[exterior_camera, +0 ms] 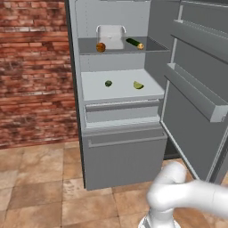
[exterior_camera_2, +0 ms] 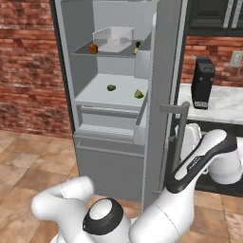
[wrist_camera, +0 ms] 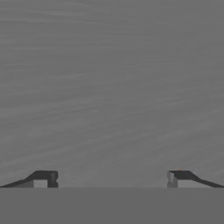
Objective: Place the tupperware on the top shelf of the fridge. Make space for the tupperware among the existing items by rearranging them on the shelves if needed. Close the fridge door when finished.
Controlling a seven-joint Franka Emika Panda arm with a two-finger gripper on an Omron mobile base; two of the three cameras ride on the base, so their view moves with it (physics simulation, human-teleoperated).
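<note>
The fridge [exterior_camera: 120, 164] stands open. On its mid-grey top shelf [exterior_camera: 153, 46] the white tupperware [exterior_camera: 110, 36] sits at the back, with an orange [exterior_camera: 100, 47] in front of it on the left. A dark cucumber [exterior_camera: 132, 42] with a pale tan cut end lies to its right. A lime [exterior_camera: 108, 83] and a lime wedge [exterior_camera: 138, 85] rest on the whitish lower shelf [exterior_camera: 122, 91]. The fridge door [exterior_camera: 196, 93] is swung wide. My gripper [wrist_camera: 111, 179] is open with nothing in it, close up against a flat grey surface. My hand sits beside the door handle [exterior_camera_2: 184, 118], on the door's outer side.
Two pull-out drawers [exterior_camera: 122, 113] sit below the shelves. A black appliance [exterior_camera_2: 203, 83] stands on the pale counter [exterior_camera_2: 225, 107] right of the door. A brick wall [exterior_camera: 33, 67] runs to the left, with tiled floor [exterior_camera: 40, 196] in front.
</note>
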